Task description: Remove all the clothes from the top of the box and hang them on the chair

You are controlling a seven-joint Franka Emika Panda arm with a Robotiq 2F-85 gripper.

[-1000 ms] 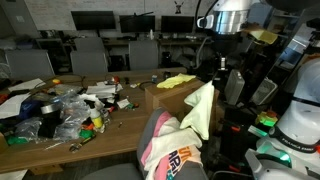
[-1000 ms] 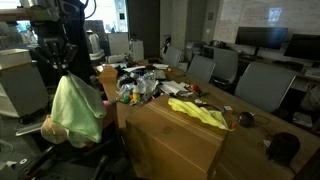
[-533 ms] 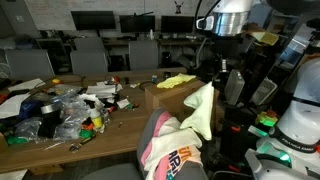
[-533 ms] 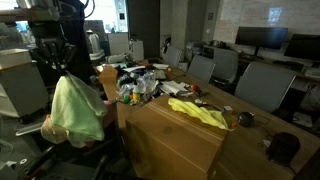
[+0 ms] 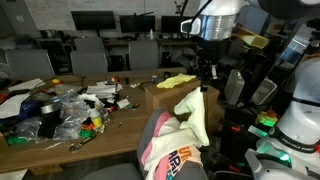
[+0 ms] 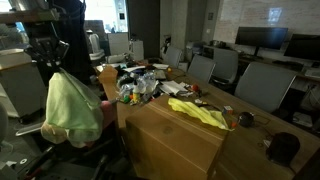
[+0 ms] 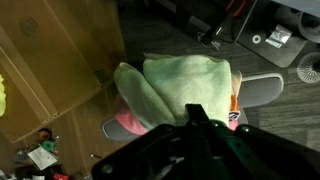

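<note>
A: Where is the pale green cloth [image 5: 196, 112]?

B: It hangs from the gripper [image 5: 207, 84], over the chair [image 5: 150, 131] that stands just beside the cardboard box [image 5: 165, 98]. The jaws are clenched on its top edge. In the wrist view the cloth [image 7: 185, 85] spreads wide below the gripper [image 7: 196, 126].

A: Is any writing visible?

B: Yes, on the pink and white garment [image 5: 166, 150] draped on the chair. It carries large orange letters, partly folded away. The box shows no legible print in either exterior view.

A: Are there other clothes?

B: A yellow cloth [image 6: 200, 112] lies flat on top of the box [image 6: 170, 140], well apart from the gripper [image 6: 57, 68].

A: And the surface behind?

B: The box stands on a long wooden table [image 5: 100, 136]. A heap of clear plastic bags and small coloured items [image 5: 70, 108] covers much of the top.

A: What about the room?

B: It is an office or lab. Grey office chairs [image 5: 90, 55] line the far side of the table, with dark monitors [image 5: 95, 19] behind them. The wrist view shows a dark floor [image 7: 290, 125].
</note>
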